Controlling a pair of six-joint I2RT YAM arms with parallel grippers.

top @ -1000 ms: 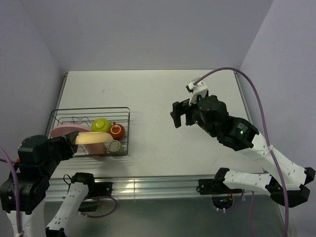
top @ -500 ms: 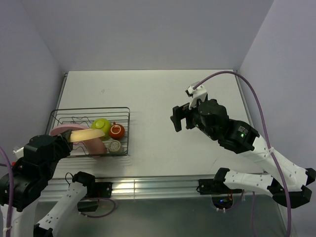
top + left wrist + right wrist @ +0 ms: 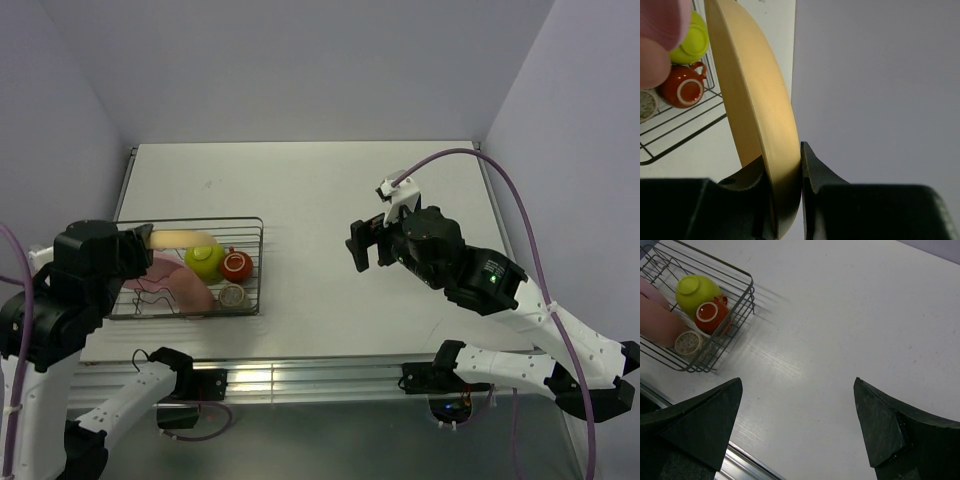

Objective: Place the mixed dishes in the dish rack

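Left arm (image 3: 75, 280) with jaws clamped, right arm (image 3: 470, 270) with jaws wide

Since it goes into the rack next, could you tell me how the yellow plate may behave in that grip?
The yellow plate shows no sag, so probably stiff. It looks smooth and the left gripper pinches only its rim, so it may swivel or slip. Dropped on the rack, it might chip.
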